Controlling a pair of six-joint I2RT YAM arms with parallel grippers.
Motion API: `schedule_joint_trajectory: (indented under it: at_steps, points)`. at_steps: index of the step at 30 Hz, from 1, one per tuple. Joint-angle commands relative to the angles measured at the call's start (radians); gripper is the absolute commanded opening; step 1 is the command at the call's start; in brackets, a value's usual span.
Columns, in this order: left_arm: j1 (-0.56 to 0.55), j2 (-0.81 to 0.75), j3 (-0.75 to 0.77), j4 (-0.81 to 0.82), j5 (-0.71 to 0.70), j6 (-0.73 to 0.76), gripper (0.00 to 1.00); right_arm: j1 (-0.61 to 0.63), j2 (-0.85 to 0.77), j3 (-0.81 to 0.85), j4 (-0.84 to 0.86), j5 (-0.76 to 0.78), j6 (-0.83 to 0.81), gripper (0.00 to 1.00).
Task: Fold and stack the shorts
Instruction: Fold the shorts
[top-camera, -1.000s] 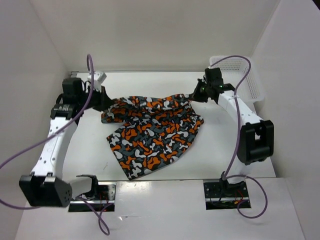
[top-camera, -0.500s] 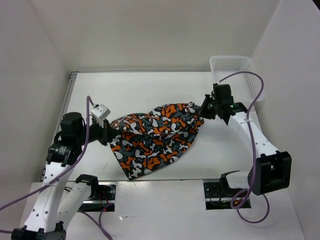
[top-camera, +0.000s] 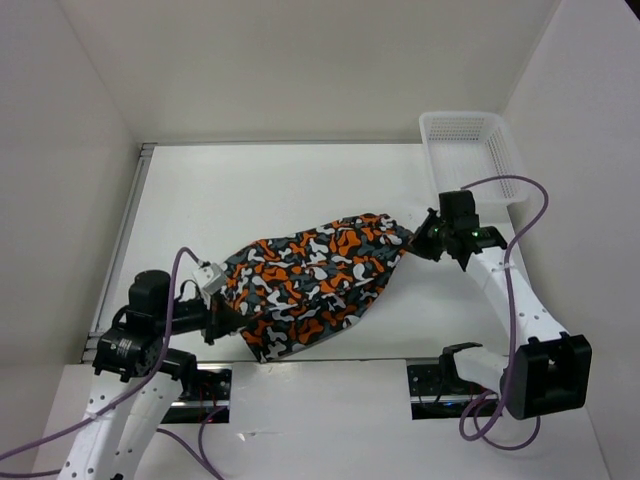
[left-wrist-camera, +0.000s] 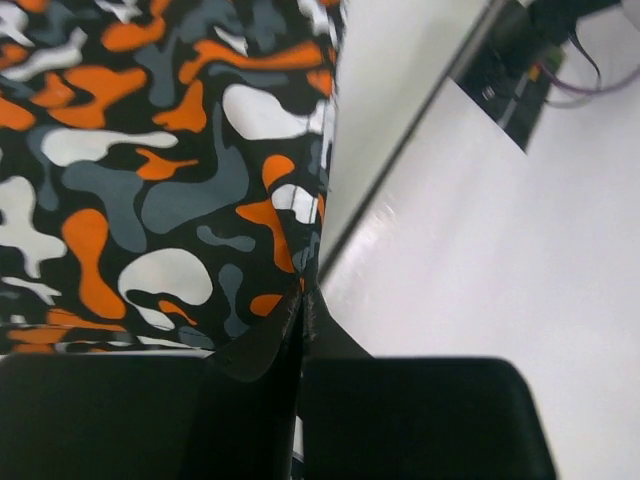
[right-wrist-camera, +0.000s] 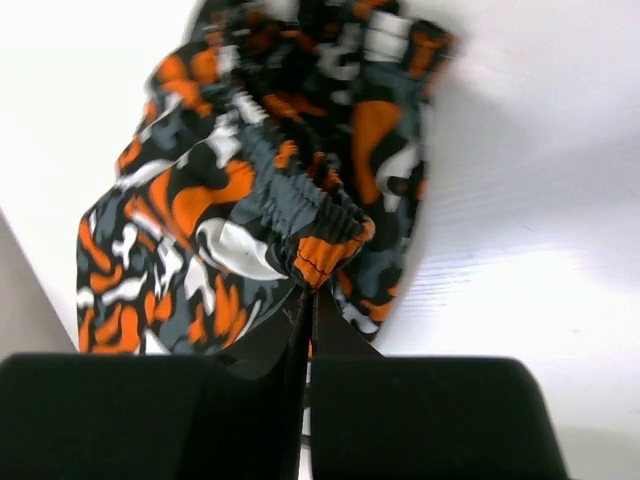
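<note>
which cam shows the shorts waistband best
Right wrist: the gathered waistband sits close up, pinched by the right gripper. Top external shows the whole shorts, waistband too small to make out. Left wrist shows only flat print and an edge.

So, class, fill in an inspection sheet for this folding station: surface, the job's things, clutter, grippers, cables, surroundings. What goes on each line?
Surface: white table, with a metal rail along its left edge.
Job's things: one pair of camouflage shorts, bunched and stretched between the two grippers near the table's front edge, not folded flat.
Clutter: white mesh basket at the far right corner, apart from the shorts.
Grippers: left gripper shut on a fabric edge; right gripper shut on the gathered waistband.
Cables: purple cables loop along both arms.
Surroundings: plain white walls on three sides; nothing else seen.
</note>
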Motion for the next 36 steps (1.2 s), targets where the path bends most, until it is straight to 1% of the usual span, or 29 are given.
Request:
schedule_joint_trajectory:
  at_steps: [1, 2, 3, 5, 6, 7, 8, 9, 11, 13, 14, 15, 16, 17, 18, 19, 20, 21, 22, 23, 24, 25, 26, 27, 28, 30, 33, 36]
  points:
    - [-0.034, -0.037, -0.049, -0.070, 0.089, 0.004, 0.00, -0.049, -0.020, -0.052, 0.019, 0.006, 0.063, 0.00]
    - [-0.034, -0.048, -0.062, -0.081, 0.089, 0.004, 0.00, -0.067, -0.020, -0.052, 0.029, 0.006, 0.072, 0.00]
    - [-0.046, -0.067, -0.077, -0.081, 0.112, 0.004, 0.16, -0.077, -0.011, -0.067, 0.045, 0.006, 0.082, 0.00]
    - [-0.055, -0.077, -0.112, -0.081, 0.140, 0.004, 0.58, -0.107, 0.020, -0.079, 0.072, 0.017, 0.092, 0.10]
    - [-0.067, -0.092, -0.112, -0.072, 0.150, 0.004, 0.90, -0.117, 0.035, -0.079, 0.092, 0.008, 0.092, 0.21]
    - [-0.067, -0.101, -0.112, -0.072, 0.151, 0.004, 1.00, -0.117, 0.051, -0.079, 0.108, -0.012, 0.083, 0.53]
    - [-0.081, -0.101, -0.099, -0.055, 0.151, 0.004, 1.00, -0.117, 0.069, -0.070, 0.108, -0.012, 0.083, 0.66]
    - [-0.100, -0.092, -0.099, -0.023, 0.151, 0.004, 1.00, -0.117, 0.093, -0.047, 0.118, -0.012, 0.083, 0.75]
    - [-0.115, -0.066, -0.074, 0.006, 0.114, 0.004, 1.00, -0.117, 0.106, -0.011, 0.155, -0.021, 0.083, 0.81]
    - [-0.126, -0.002, -0.065, 0.068, 0.056, 0.004, 1.00, -0.062, 0.120, 0.022, 0.170, 0.000, 0.083, 0.82]
    - [-0.126, 0.055, -0.054, 0.094, 0.033, 0.004, 0.98, -0.040, 0.129, 0.064, 0.161, 0.046, 0.083, 0.82]
    - [-0.126, 0.089, -0.040, 0.147, 0.013, 0.004, 0.92, 0.003, 0.155, 0.086, 0.152, 0.066, 0.083, 0.79]
    - [-0.126, 0.124, -0.030, 0.175, -0.030, 0.004, 0.88, 0.023, 0.167, 0.102, 0.152, 0.083, 0.072, 0.76]
    - [-0.126, 0.217, -0.010, 0.175, -0.073, 0.004, 0.83, 0.043, 0.176, 0.126, 0.140, 0.129, 0.072, 0.72]
    - [-0.126, 0.271, 0.042, 0.198, -0.119, 0.004, 0.67, 0.082, 0.195, 0.126, 0.140, 0.158, 0.072, 0.42]
    - [-0.126, 0.326, 0.067, 0.207, -0.221, 0.004, 0.58, 0.104, 0.195, 0.137, 0.140, 0.189, 0.072, 0.31]
    - [-0.126, 0.433, 0.087, 0.207, -0.286, 0.004, 0.49, 0.124, 0.209, 0.137, 0.128, 0.225, 0.082, 0.19]
    - [-0.126, 0.484, 0.098, 0.254, -0.340, 0.004, 0.38, 0.141, 0.218, 0.137, 0.128, 0.276, 0.083, 0.05]
    - [-0.126, 0.535, 0.098, 0.284, -0.372, 0.004, 0.31, 0.165, 0.238, 0.137, 0.138, 0.276, 0.083, 0.03]
    - [-0.115, 0.628, 0.098, 0.321, -0.373, 0.004, 0.29, 0.166, 0.252, 0.123, 0.149, 0.276, 0.083, 0.03]
    - [-0.106, 0.674, 0.098, 0.385, -0.373, 0.004, 0.29, 0.166, 0.271, 0.123, 0.149, 0.267, 0.083, 0.03]
    - [-0.106, 0.717, 0.098, 0.413, -0.373, 0.004, 0.29, 0.166, 0.314, 0.113, 0.149, 0.267, 0.083, 0.03]
    - [-0.106, 0.803, 0.107, 0.433, -0.382, 0.004, 0.31, 0.166, 0.336, 0.112, 0.161, 0.267, 0.083, 0.05]
    - [-0.106, 0.846, 0.121, 0.447, -0.397, 0.004, 0.33, 0.166, 0.357, 0.103, 0.170, 0.231, 0.083, 0.06]
    - [-0.106, 0.927, 0.121, 0.447, -0.408, 0.004, 0.33, 0.132, 0.400, 0.103, 0.184, 0.195, 0.096, 0.08]
    - [-0.106, 0.998, 0.133, 0.456, -0.429, 0.004, 0.31, 0.123, 0.433, 0.088, 0.229, 0.146, 0.116, 0.09]
    - [-0.106, 1.101, 0.174, 0.485, -0.451, 0.004, 0.31, 0.113, 0.492, 0.088, 0.250, 0.137, 0.125, 0.13]
    - [-0.086, 1.198, 0.239, 0.497, -0.461, 0.004, 0.31, 0.113, 0.554, 0.097, 0.270, 0.146, 0.126, 0.23]
